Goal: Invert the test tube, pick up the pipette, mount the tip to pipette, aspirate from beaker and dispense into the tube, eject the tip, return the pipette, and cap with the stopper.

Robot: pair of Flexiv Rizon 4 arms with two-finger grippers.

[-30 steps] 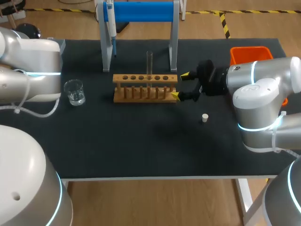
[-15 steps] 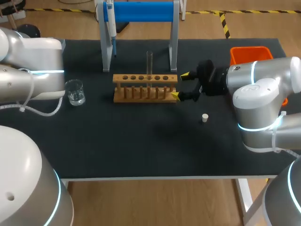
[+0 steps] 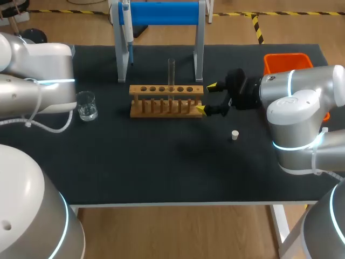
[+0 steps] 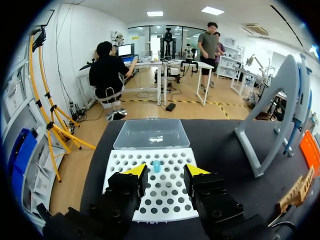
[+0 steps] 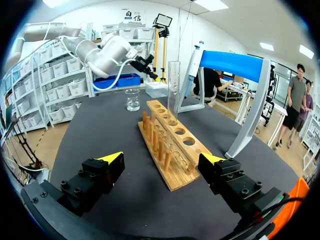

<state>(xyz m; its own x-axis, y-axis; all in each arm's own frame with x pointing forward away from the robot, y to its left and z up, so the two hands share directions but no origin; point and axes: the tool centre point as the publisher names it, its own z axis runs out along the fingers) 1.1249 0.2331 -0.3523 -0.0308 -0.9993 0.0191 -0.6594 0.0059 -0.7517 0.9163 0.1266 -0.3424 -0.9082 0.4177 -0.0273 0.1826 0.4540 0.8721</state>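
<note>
While the right gripper (image 3: pixel 206 97) sits at the right-hand end of the wooden rack (image 3: pixel 166 101), its fingers are spread wide. That end of the rack lies in the gap between them, and neither yellow tip touches the wood in the right wrist view. The test tube (image 3: pixel 171 73) stands upright in one of the rack's back-row holes, around the middle of the row and apart from the fingers.

On the black bench (image 3: pixel 161 162) the small white stopper (image 3: pixel 235 135) stands alone, near the right arm and in front of the rack's right end. The glass beaker (image 3: pixel 85 105) stands left of the rack, just beside the left arm (image 3: pixel 32 81). Behind the rack the pipette (image 3: pixel 127 32) hangs at the left side of the blue-topped stand (image 3: pixel 161 13), and an orange bin (image 3: pixel 287 62) sits at the bench's far right.

The left gripper (image 4: pixel 166 171) hangs over a white tip box (image 4: pixel 155 200), its fingers parted and holding nothing. A single blue tip (image 4: pixel 156 166) stands in the box, seen between them. The box's clear lid (image 4: pixel 150 134) lies just beyond it.
</note>
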